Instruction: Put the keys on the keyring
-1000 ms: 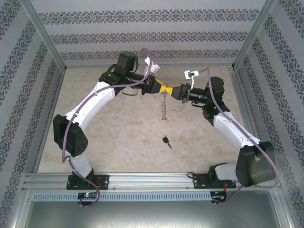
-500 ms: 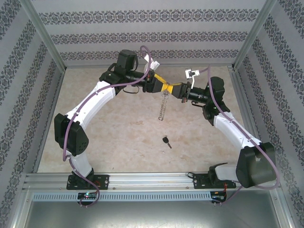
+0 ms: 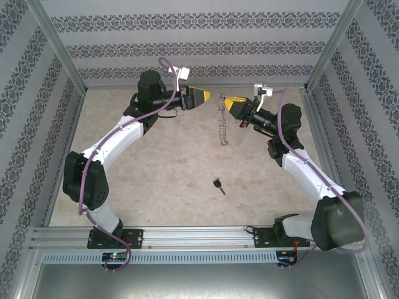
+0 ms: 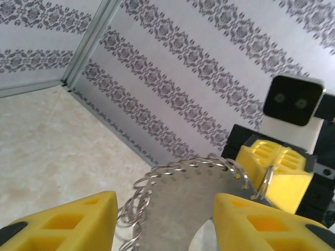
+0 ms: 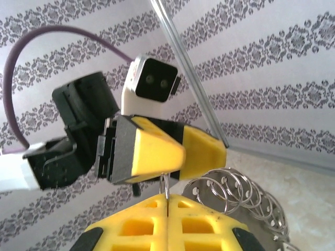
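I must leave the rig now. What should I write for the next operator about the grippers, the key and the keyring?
The left gripper is open and raised, facing the keyring but not gripping it.
The right gripper is shut on the keyring, which hangs from it above the table.
The key lies on the table, nearer the arm bases, with no gripper on it.
Done: keyring lifted.
Left: pick up the key and thread it on.

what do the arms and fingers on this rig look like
The left arm and right arm have curved white shells between bulky black joints, and a purple cable trails along each. The fingers are yellow wedges moulded with hollow square cells. Each wrist carries a white camera box with a black face.
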